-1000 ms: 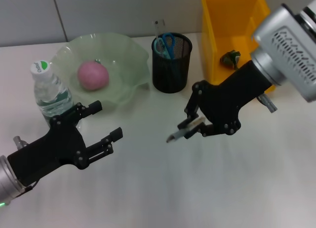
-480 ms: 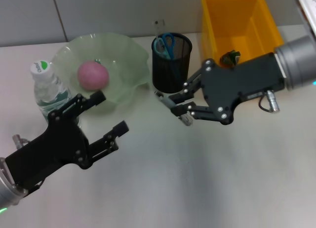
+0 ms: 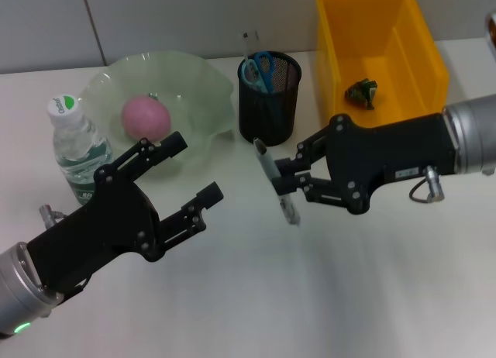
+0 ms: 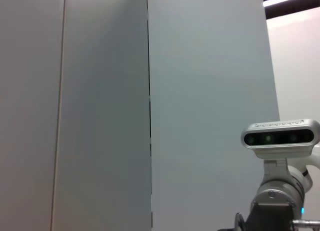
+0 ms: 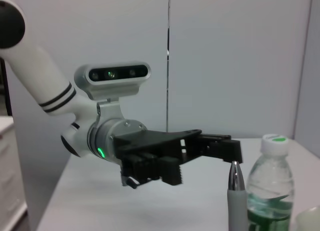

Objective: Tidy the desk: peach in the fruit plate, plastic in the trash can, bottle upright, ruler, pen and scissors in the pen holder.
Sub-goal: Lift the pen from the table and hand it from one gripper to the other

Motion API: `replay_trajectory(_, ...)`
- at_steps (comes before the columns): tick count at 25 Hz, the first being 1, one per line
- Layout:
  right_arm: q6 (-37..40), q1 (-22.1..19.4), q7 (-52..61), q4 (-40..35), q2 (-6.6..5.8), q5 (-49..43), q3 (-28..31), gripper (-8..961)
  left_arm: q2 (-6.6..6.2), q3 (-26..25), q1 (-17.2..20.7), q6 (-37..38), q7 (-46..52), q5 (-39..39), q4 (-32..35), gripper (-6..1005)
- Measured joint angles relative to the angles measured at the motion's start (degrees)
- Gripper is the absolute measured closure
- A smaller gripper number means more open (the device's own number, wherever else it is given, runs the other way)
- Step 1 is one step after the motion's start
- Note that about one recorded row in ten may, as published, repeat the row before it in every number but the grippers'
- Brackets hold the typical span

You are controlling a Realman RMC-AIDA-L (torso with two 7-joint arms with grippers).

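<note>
1. Right claw [image 3: 288, 186] is clamped on the pen [image 3: 275, 181], which now stands nearly upright in its grip, tip up, clear of the bench [image 3: 325, 296]. A second ago it lay almost flat in the same claw, farther out over the bench; since then we have swung it round and brought it in beside the holder [image 3: 269, 98].
2. We judge that this sets up a handover to the left claw: the pen is aligned for a top entry and sits higher than the holder's rim and on its near side, so it needs a short carry back.
3. Left claw [image 3: 182, 184] hangs wide open and empty, near the plate [image 3: 198, 79], and has crept forward from a second ago.
4. Other steps look done: the peach [image 3: 146, 118] lies in the plate, the bottle [image 3: 77, 149] stands upright beside it, the plastic [image 3: 361, 91] sits in the yellow bin [image 3: 372, 25], and the scissors [image 3: 258, 67] and a thin clear stick, probably the ruler, stand in the holder.
5. Room is tight at the holder's mouth, with the scissors filling its left side. The bin wall flanks the right, the plate rim the left; the open bench in front gives us free space.
</note>
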State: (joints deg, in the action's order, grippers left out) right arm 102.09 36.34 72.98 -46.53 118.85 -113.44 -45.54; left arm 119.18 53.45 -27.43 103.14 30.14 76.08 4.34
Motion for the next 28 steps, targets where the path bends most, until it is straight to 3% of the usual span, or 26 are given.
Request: replay_trajectory(28, -5.2, 2.6, -9.6, 15.5, 0.37, 1.4, 0.0, 838, 0.00, 1.6, -3.3, -5.1, 4.6, 1.3, -4.7, 287)
